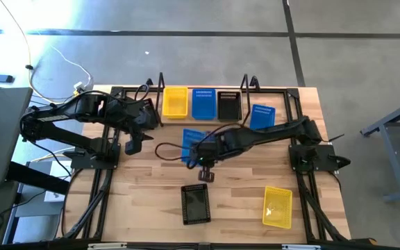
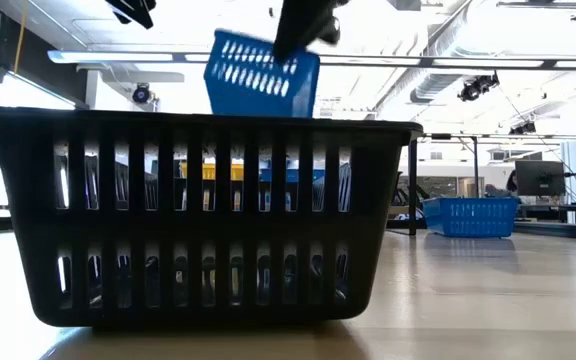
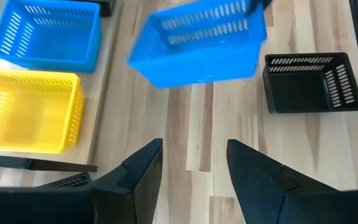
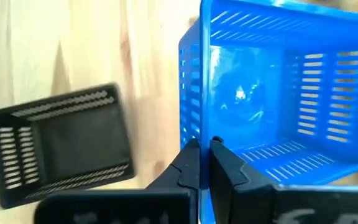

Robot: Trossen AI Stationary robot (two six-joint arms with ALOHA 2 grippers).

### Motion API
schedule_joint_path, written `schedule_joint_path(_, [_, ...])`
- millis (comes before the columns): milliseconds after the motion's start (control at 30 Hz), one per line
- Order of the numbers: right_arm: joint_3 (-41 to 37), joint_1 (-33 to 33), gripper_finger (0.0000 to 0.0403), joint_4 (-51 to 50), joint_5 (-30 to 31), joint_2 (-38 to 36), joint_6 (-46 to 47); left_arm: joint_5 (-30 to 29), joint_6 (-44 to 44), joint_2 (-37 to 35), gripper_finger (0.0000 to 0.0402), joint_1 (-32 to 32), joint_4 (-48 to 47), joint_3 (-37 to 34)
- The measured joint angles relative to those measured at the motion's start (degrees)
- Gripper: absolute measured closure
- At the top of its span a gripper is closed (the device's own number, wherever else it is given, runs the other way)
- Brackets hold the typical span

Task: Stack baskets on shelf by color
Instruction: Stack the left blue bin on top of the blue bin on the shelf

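My right gripper (image 4: 204, 155) is shut on a blue basket (image 1: 194, 142), which hangs in the air over the middle of the table (image 2: 261, 75). My left gripper (image 3: 191, 168) is open and hovers above the table's left part (image 1: 132, 142), touching nothing. The shelf (image 1: 160, 83) stands at the far edge with a yellow basket (image 1: 174, 102), a blue basket (image 1: 203, 104) and a black basket (image 1: 228, 105) side by side on it. Another blue basket (image 1: 262, 116) stands on the table right of the shelf. My right gripper pinches the blue basket by the top edge of one side wall (image 4: 194, 134), one finger (image 4: 225, 165) inside the basket and one outside. The basket is lifted clear of the table (image 2: 261, 75) and tilted.
A black basket (image 1: 196, 203) stands on the table near the front edge, filling the low view (image 2: 198, 215). A yellow basket (image 1: 278, 206) sits at the near right. Bare wood lies between these and the shelf. A black tube frame (image 1: 103, 187) runs along the table's sides.
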Motion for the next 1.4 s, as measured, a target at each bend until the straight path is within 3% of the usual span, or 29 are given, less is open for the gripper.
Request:
schedule_joint_path(333, [0.02, -3.23, 0.0402, 1.26, 19.68, -3.86, -15.15, -1.07, -1.66, 0.00, 0.0232, 0.00, -0.17, -0.02])
schedule_joint_path(533, [-0.02, -7.22, 0.0402, 1.07, 26.52, -3.25, -27.16, -1.09, -1.64, 0.00, 0.0232, 0.00, -0.17, -0.02])
schedule_joint_path(767, [-0.05, -14.31, 0.0403, -0.42, 26.86, -3.25, -31.92, -2.25, -1.66, 0.00, 0.0232, 0.04, -0.17, -0.02])
schedule_joint_path(933, [-0.07, -18.12, 0.0403, -1.77, 20.91, -2.61, -31.81, -4.78, -1.51, 0.00, 0.0232, 0.04, -0.17, -0.02])
schedule_joint_path(1400, [-0.09, -20.98, 0.0403, -4.00, 13.10, 1.79, -33.39, -6.97, -1.64, -0.02, 0.0232, 0.06, -0.15, -0.02])
